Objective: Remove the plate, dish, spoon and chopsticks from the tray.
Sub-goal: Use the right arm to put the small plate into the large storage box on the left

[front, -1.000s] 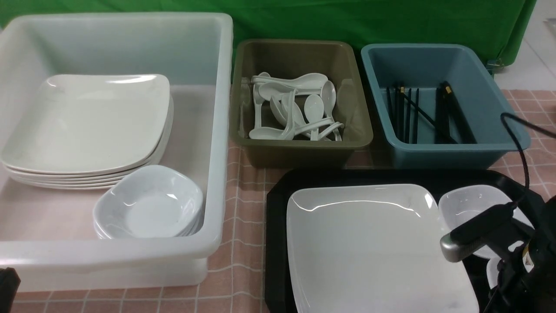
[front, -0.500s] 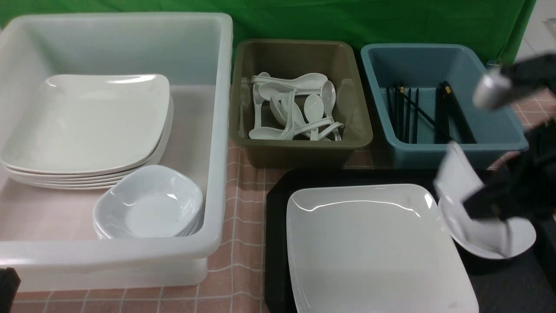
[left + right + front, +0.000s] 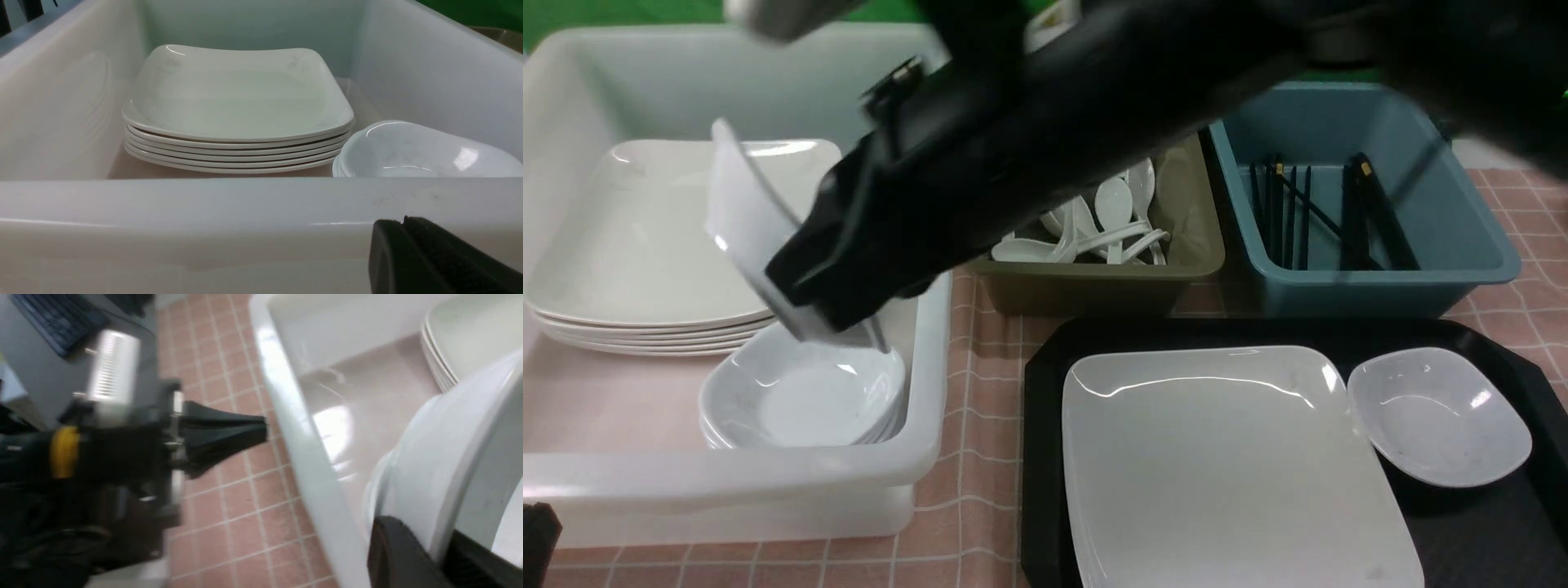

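My right gripper (image 3: 805, 306) reaches across to the left and is shut on the rim of a small white dish (image 3: 739, 212). It holds the dish tilted over the stack of small bowls (image 3: 800, 400) in the white tub. In the right wrist view the held dish (image 3: 445, 457) sits between the jaws of the right gripper (image 3: 443, 545). The large white plate (image 3: 1225, 457) and another small dish (image 3: 1437, 416) lie on the black tray (image 3: 1045, 351). No spoon or chopsticks show on the tray. My left gripper (image 3: 402, 222) is shut and empty outside the tub's near wall.
The white tub (image 3: 727, 474) also holds a stack of large plates (image 3: 645, 237). An olive tub (image 3: 1094, 282) holds spoons (image 3: 1094, 220). A blue tub (image 3: 1380, 278) holds chopsticks (image 3: 1290, 212). My right arm spans the olive tub and the white tub's right wall.
My right gripper lifted a small dish from the tray's right side and swung it left across the table to above the bowls in the white tub. The left arm has not moved.
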